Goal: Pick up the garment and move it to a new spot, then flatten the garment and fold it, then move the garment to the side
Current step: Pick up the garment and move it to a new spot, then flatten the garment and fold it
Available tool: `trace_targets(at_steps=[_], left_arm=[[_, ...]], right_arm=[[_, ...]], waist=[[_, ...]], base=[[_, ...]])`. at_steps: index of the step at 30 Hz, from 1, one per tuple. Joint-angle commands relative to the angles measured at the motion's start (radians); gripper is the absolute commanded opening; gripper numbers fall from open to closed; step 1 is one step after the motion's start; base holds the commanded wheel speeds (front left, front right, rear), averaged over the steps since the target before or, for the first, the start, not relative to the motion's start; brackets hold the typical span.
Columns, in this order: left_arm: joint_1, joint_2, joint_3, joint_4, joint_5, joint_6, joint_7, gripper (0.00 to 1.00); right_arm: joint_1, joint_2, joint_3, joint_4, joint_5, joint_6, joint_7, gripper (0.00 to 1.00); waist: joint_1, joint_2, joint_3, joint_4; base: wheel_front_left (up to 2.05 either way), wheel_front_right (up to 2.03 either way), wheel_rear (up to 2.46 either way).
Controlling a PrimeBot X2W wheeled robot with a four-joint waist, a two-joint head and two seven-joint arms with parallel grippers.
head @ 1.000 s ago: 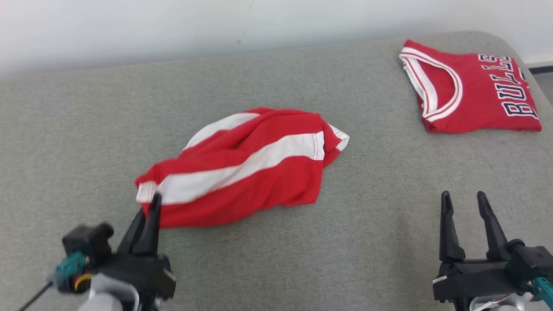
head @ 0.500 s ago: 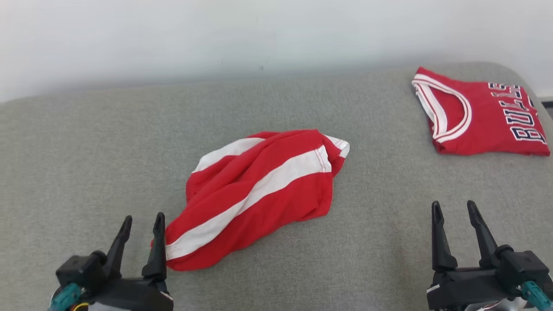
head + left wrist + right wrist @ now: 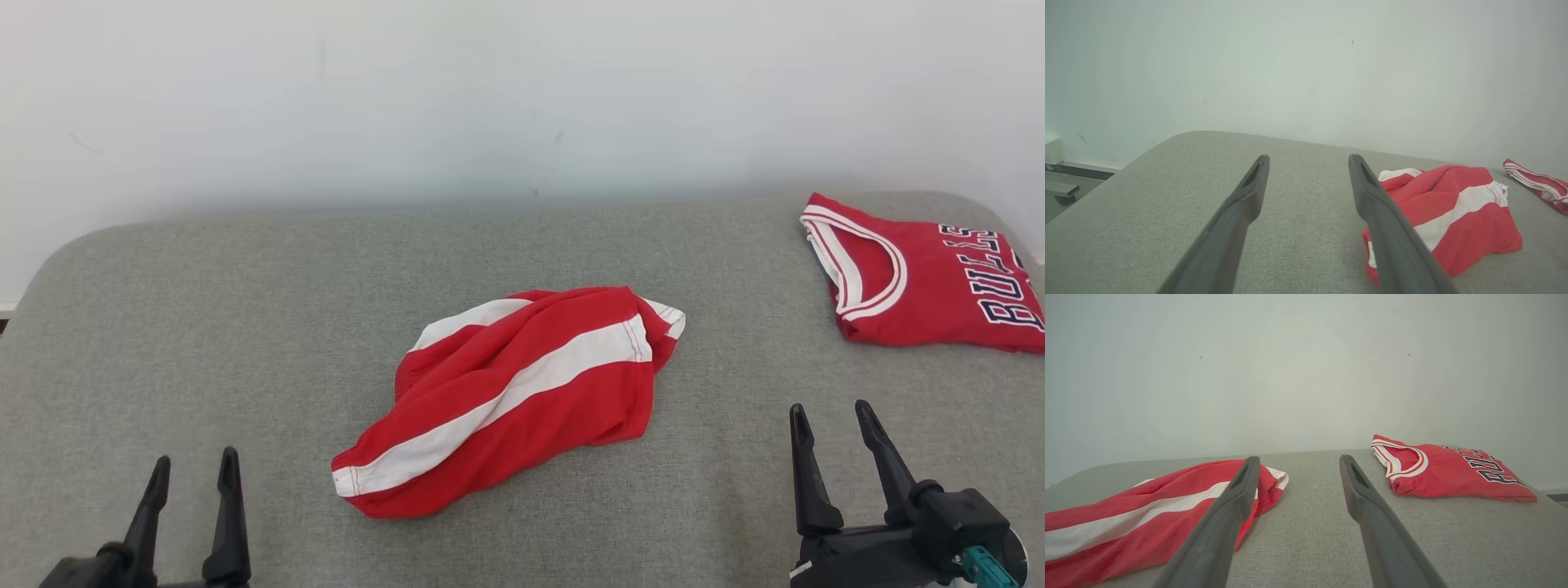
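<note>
The garment (image 3: 522, 392), red with broad white stripes, lies crumpled in a low heap at the middle of the grey padded surface (image 3: 245, 310). My left gripper (image 3: 196, 457) stands open at the lower left, apart from the garment's near corner, with nothing between its fingers. In the left wrist view the left gripper (image 3: 1309, 157) points past the garment (image 3: 1453, 208), which lies to its right. My right gripper (image 3: 829, 407) is open at the lower right, clear of the cloth. In the right wrist view the right gripper (image 3: 1299, 458) has the garment (image 3: 1147, 522) to its left.
A folded red jersey (image 3: 931, 286) with white trim and dark lettering lies at the far right of the surface, and is also seen as the jersey (image 3: 1449, 473). A pale wall (image 3: 522, 98) runs behind. The surface's rounded left corner (image 3: 57, 253) drops off to the floor.
My left gripper opened, let go of the garment's near-left corner and drew back to the lower left. The camera tilted up, shifting the whole picture down. The right gripper stayed open.
</note>
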Motion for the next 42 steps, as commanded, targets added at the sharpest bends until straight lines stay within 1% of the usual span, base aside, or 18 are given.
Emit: trace_targets(at_steps=[1,6,10,12,25,33,42], left_arm=[[0.024,0.0,0.013,-0.007,0.017,-0.006,-0.003,1.0],[0.076,-0.009,0.052,-0.027,0.066,-0.024,-0.003,1.0],[0.099,-0.026,0.069,-0.04,0.093,-0.036,-0.003,1.0],[0.108,-0.044,0.079,-0.043,0.1,-0.044,-0.003,1.0],[0.126,-0.095,0.108,-0.006,0.146,-0.106,-0.003,1.0],[0.127,-0.103,0.121,0.01,0.177,-0.138,-0.003,1.0],[0.131,-0.109,0.128,0.017,0.196,-0.152,-0.003,1.0]], right_arm=[[0.013,-0.002,0.002,-0.004,0.005,-0.003,0.001,1.0],[0.022,-0.009,0.009,-0.006,0.01,-0.003,0.004,1.0],[0.042,-0.009,0.013,-0.001,0.015,-0.003,0.001,1.0],[0.05,-0.008,0.015,0.003,0.019,-0.003,-0.002,1.0],[0.082,-0.003,0.032,0.019,0.025,-0.003,-0.01,1.0],[0.086,-0.002,0.025,0.028,0.027,-0.003,-0.007,1.0],[0.091,-0.001,0.024,0.028,0.027,-0.003,-0.008,1.0]], waist=[[0.0001,0.0,-0.012,0.012],[0.0001,0.0,-0.018,0.021],[0.0001,0.0,-0.021,0.029],[0.0001,0.0,-0.023,0.033],[0.0001,0.0,-0.036,0.034],[0.0001,0.0,-0.044,0.038],[0.0001,0.0,-0.048,0.042]], base=[[0.0,0.0,0.0],[0.0,0.0,0.0],[0.0,0.0,0.0],[0.0,0.0,0.0],[0.0,0.0,0.0],[0.0,0.0,0.0],[0.0,0.0,0.0]])
